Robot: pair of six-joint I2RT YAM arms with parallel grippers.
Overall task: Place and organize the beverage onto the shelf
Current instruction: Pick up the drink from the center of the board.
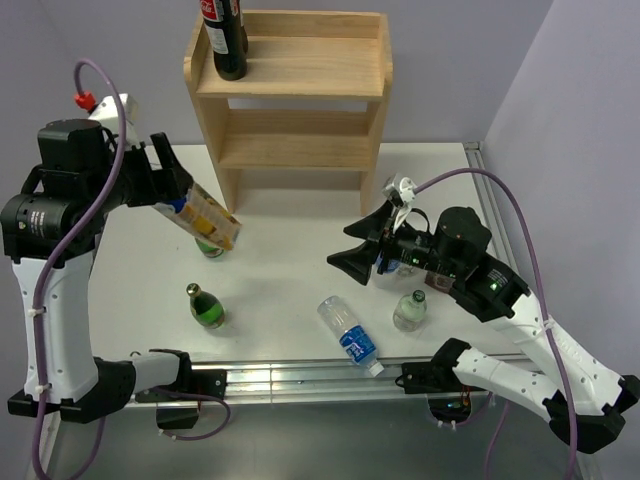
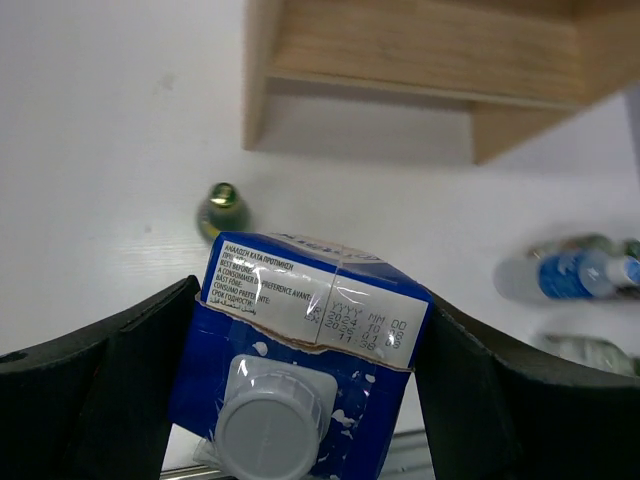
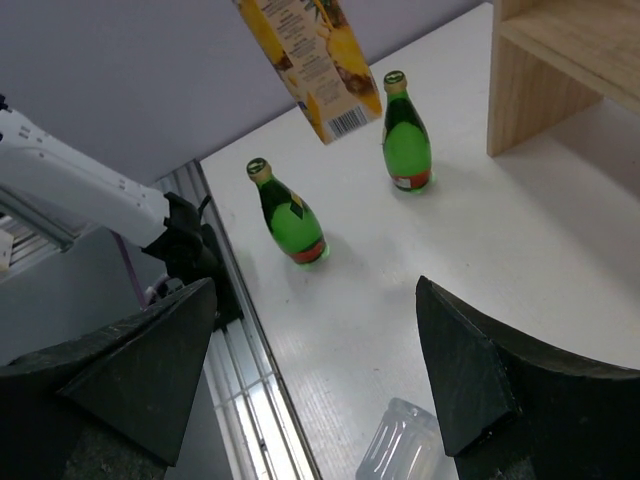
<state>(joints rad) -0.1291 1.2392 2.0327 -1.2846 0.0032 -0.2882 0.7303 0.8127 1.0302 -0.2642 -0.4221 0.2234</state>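
Observation:
My left gripper [image 1: 178,196] is shut on a juice carton [image 1: 208,220], held tilted in the air to the left of the wooden shelf [image 1: 300,110]. In the left wrist view the carton's blue top with its grey cap [image 2: 300,340] sits between the jaws of that gripper [image 2: 310,385]. A dark cola bottle [image 1: 226,38] stands on the shelf's top board at the left. My right gripper [image 1: 356,247] is open and empty above the table's middle right; it also shows in the right wrist view [image 3: 320,370].
Two green bottles stand on the table, one under the carton [image 1: 210,247] and one nearer [image 1: 206,307]. A water bottle [image 1: 348,335] lies near the front edge. A clear bottle [image 1: 410,311] stands beside the right arm.

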